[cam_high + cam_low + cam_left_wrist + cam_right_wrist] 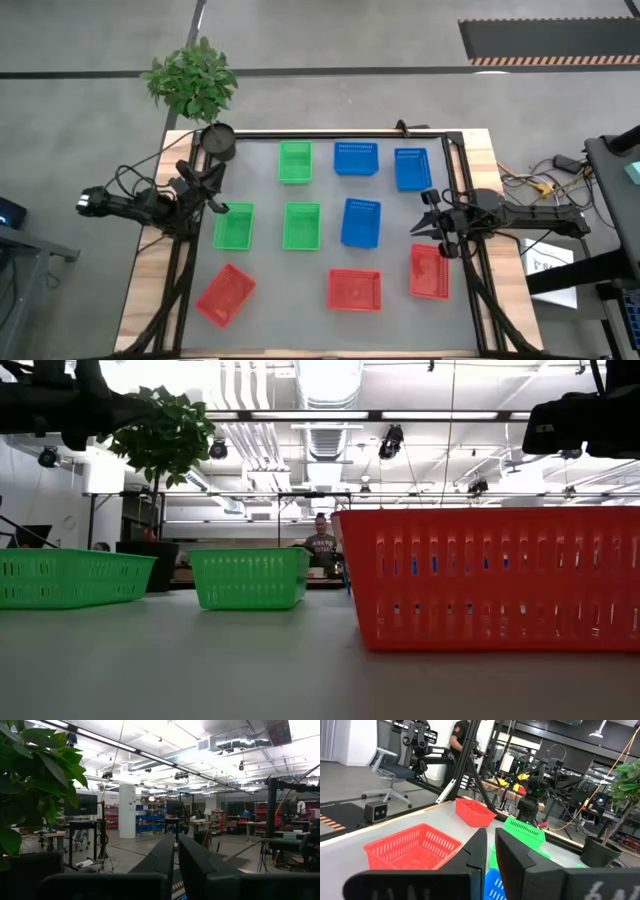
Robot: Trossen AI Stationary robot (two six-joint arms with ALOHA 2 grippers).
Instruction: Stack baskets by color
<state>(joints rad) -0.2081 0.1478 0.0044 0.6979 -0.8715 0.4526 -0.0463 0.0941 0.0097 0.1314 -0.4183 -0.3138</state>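
Note:
Nine baskets rest on their bases on the grey table top. Three green baskets (295,161) (233,226) (301,225) stand left of centre. Three blue baskets (355,158) (412,168) (361,221) are right of centre. Three red baskets (226,294) (355,289) (429,271) sit along the near side. My left gripper (218,205) hovers shut at the table's left, beside the left green basket. My right gripper (425,215) hovers shut at the right, between a blue basket and a red one. Both hold nothing. Each wrist view shows its own fingers (176,857) (490,852) close together.
A round black pot (219,142) with a leafy plant (190,78) stands at the table's far left corner. A black frame (455,180) runs along the table's edges. In the low view, a red basket (490,575) fills the right foreground. A person (321,545) stands far behind the table.

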